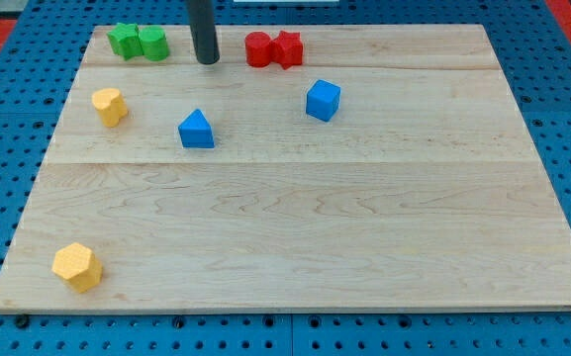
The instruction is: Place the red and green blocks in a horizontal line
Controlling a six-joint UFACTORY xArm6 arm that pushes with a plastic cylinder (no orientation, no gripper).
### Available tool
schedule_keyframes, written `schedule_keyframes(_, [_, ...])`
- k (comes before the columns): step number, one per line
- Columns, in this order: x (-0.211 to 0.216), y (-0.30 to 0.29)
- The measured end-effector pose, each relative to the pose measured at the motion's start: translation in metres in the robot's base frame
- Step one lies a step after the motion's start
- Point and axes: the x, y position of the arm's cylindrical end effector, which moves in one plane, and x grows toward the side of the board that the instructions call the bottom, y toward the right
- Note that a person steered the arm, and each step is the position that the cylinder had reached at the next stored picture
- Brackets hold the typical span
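The tip (208,61) sits bare near the view's top, touching nothing, in the gap between the two green blocks (138,42) and the two red blocks (273,48). Both pairs look light, hard and ready to slide; shove them flat on a side face. The board (295,237) edge runs close behind them, with open wood between the pairs.

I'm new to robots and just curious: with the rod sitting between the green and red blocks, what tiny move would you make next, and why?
Probably none, or just backing away: my tip stands in the gap between the green pair and the red pair, which already lie roughly level along the view's top.
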Motion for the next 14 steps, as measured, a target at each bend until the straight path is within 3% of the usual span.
schedule_keyframes(5, [-0.005, 0.078])
schedule_keyframes(6, [0.003, 0.050])
schedule_keyframes(8, [0.071, -0.118])
schedule_keyframes(9, [0.058, -0.205])
schedule_keyframes(10, [0.043, -0.205])
schedule_keyframes(11, [-0.019, -0.204])
schedule_keyframes(12, [-0.044, -0.195])
schedule_keyframes(14, [-0.040, -0.122])
